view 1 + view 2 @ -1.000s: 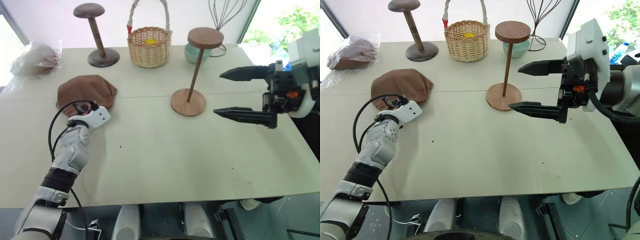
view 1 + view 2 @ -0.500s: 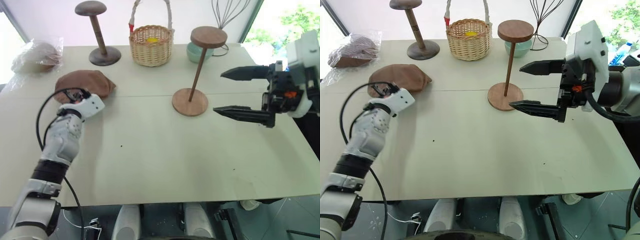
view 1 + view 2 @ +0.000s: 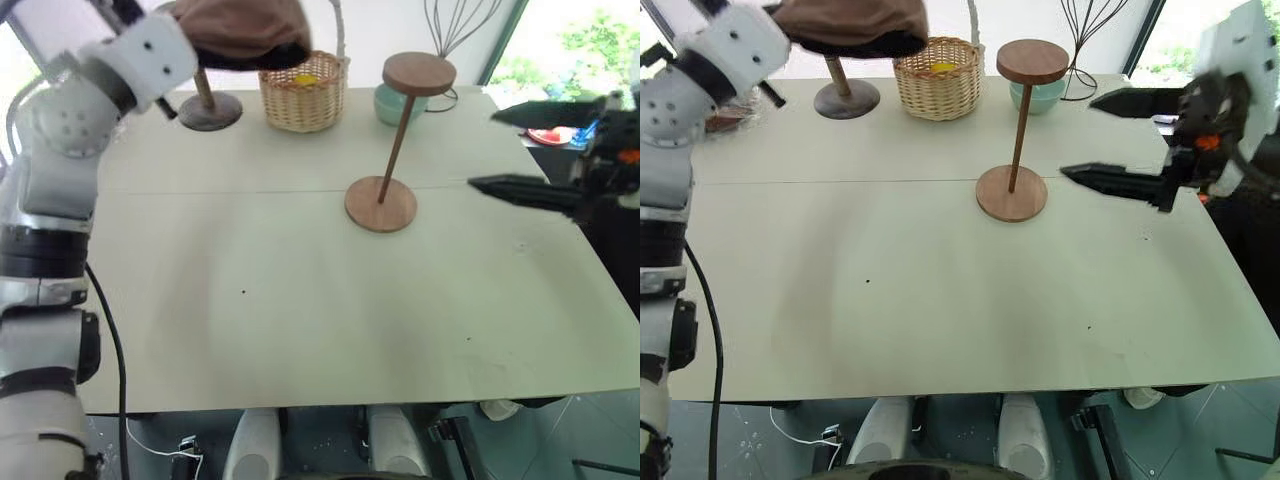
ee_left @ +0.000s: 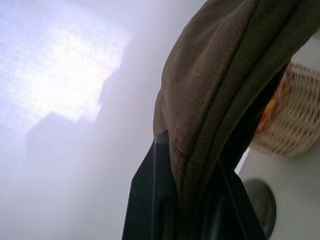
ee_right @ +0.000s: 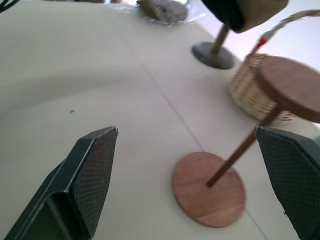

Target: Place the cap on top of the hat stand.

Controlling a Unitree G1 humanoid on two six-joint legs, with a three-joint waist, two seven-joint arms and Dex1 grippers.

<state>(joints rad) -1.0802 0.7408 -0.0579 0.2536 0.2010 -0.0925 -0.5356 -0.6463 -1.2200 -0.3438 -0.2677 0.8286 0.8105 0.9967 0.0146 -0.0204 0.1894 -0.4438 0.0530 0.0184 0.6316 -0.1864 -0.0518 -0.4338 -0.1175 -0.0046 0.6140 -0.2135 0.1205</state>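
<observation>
Your table (image 3: 300, 300) carried several things around the hat stand (image 3: 398, 140). A wicker basket (image 3: 302, 92) with something yellow inside sat behind and to the left of the stand, and a pale green bowl (image 3: 1038, 97) stood just behind the stand's top disc. A darker, shorter stand (image 3: 845, 95) with a thick stem was left of the basket, its upper part hidden by the raised cap. A clear plastic bag (image 5: 165, 10) holding something brownish lay at the far left corner. Thin black wire loops (image 3: 455, 25) rose behind the bowl. The middle of the table between your left arm and the hat stand was bare; the basket handle reached up close to the cap.

Your left gripper (image 4: 186, 200) was clenched on the cap (image 3: 240, 30), its two black fingers (image 4: 155, 200) pinching the brown fabric at the edge. The cap hung in the air, high over the back left of the table, in front of the dark stand and the basket, well apart from the hat stand's disc.

Your right gripper (image 3: 1130, 140) was spread wide and held nothing, level over the right edge of the table, fingers aimed toward the hat stand, whose base and rod showed between them in the right wrist view.

You could read no writing or labels on anything.
</observation>
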